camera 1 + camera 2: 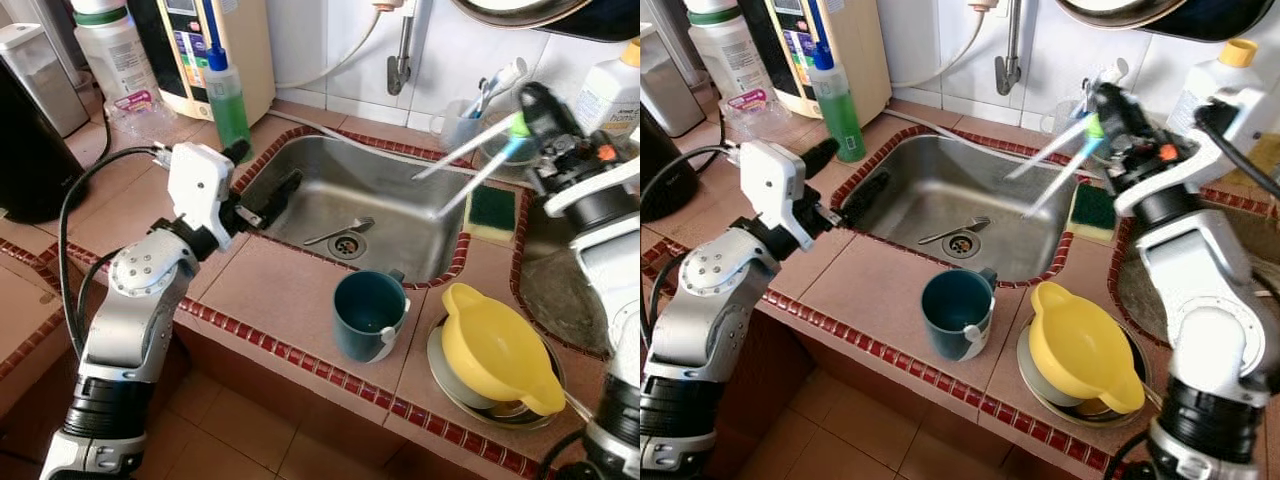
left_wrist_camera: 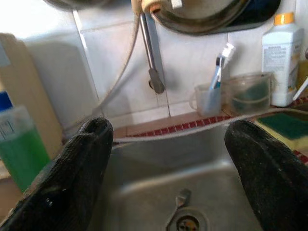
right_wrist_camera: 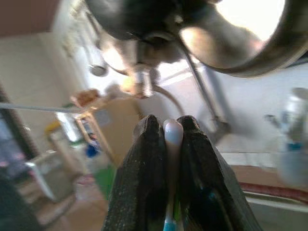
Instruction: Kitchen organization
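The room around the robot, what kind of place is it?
Most likely a home kitchen: a steel sink set in a tiled counter, a teal mug beside it, and a green soap bottle at the wall.

I'm looking at a tiled counter [image 1: 270, 290] with red trim around a steel sink [image 1: 400, 200]. On it stand a teal mug [image 1: 368, 316], a green bottle [image 1: 228, 100], and a yellow bowl [image 1: 497, 347] on a metal plate [image 1: 450, 385]. A sponge [image 1: 491, 210] lies beside the sink.

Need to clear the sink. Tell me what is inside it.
Inside the sink a metal utensil lies beside the drain. The near wall hides part of the sink floor.
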You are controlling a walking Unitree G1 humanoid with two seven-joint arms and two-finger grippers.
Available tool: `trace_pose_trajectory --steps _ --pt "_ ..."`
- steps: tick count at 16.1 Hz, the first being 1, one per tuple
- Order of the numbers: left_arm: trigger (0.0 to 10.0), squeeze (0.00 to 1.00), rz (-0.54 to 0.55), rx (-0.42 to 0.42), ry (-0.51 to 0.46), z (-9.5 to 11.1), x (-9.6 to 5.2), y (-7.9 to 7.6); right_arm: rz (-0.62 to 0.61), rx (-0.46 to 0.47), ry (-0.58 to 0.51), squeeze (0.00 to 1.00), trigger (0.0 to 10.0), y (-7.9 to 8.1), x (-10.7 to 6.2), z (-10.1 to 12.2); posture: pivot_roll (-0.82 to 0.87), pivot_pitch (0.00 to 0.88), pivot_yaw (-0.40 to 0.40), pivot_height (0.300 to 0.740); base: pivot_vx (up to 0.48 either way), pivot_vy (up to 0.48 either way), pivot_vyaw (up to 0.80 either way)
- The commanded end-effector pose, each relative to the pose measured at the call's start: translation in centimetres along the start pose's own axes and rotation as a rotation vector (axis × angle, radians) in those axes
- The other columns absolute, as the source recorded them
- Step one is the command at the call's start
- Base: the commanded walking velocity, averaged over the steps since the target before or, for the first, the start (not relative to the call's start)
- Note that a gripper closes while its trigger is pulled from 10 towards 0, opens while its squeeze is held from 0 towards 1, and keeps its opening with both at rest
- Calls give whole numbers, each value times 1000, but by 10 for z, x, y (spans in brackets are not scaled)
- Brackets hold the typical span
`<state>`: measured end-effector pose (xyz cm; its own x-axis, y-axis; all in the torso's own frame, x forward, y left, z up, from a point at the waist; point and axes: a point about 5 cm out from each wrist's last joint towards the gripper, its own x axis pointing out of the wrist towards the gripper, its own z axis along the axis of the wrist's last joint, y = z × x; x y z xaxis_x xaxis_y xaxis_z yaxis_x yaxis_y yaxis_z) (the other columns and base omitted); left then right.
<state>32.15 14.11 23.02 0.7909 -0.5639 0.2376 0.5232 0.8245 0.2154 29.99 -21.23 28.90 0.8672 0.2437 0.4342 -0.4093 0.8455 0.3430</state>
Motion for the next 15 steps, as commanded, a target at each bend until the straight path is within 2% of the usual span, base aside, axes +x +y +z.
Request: trace_pose_trajectory --steps 1,4,5,10,12,15 --pt "10000 0 -4 -25 19 0 2 -1 -20 -42 -6 0 10000 -6 3 4 -296 82 66 740 0 0 0" --pt "10000 0 36 -27 83 -6 9 -4 -88 -96 42 0 10000 -21 9 -3 -296 86 65 740 0 0 0" --pt "10000 0 28 -50 95 -7 11 -7 -91 -111 66 0 10000 -26 13 -8 -300 91 65 740 0 0 0" --pt "10000 0 17 -95 109 -2 20 -14 -91 -134 143 0 10000 -42 29 -23 -304 112 59 740 0 0 0" --pt "10000 0 -22 -122 121 1 23 -21 -88 -135 175 0 10000 -49 37 -30 -305 114 59 740 0 0 0" --pt "10000 0 -95 -115 101 7 23 -35 -82 -125 215 0 10000 -58 48 -37 -303 121 53 740 0 0 0"
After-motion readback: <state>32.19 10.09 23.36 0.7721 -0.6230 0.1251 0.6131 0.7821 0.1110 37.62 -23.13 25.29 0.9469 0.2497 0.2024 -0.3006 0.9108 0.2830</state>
